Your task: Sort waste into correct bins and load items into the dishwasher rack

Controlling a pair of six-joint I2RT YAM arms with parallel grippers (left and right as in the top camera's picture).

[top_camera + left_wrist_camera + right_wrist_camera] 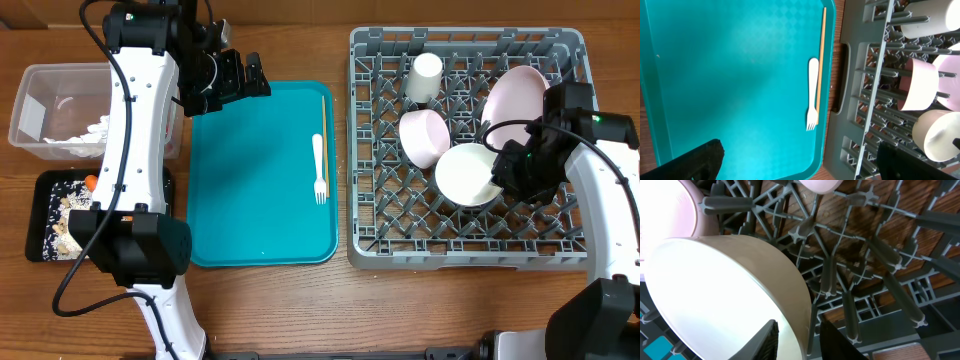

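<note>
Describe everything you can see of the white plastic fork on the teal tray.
The white plastic fork is one piece with a rounded handle and short tines. It lies flat on the teal tray, near the edge by the grey plastic rack. A thin wooden chopstick lies close alongside its handle; contact is unclear. Nothing grips it.

Plenty of room across the teal tray (250,200); only the fork (319,168) and chopstick (324,115) lie along its right edge. The left arm (140,130) overhangs the clear tub (40,100) and black tray (45,215) (both partly hidden). In the dishwasher rack (365,250), the cup (424,76), pink bowl (424,136), white bowl (466,175) and pink plate (515,100) crowd the far middle, while the near rows hold only pegs.
</note>
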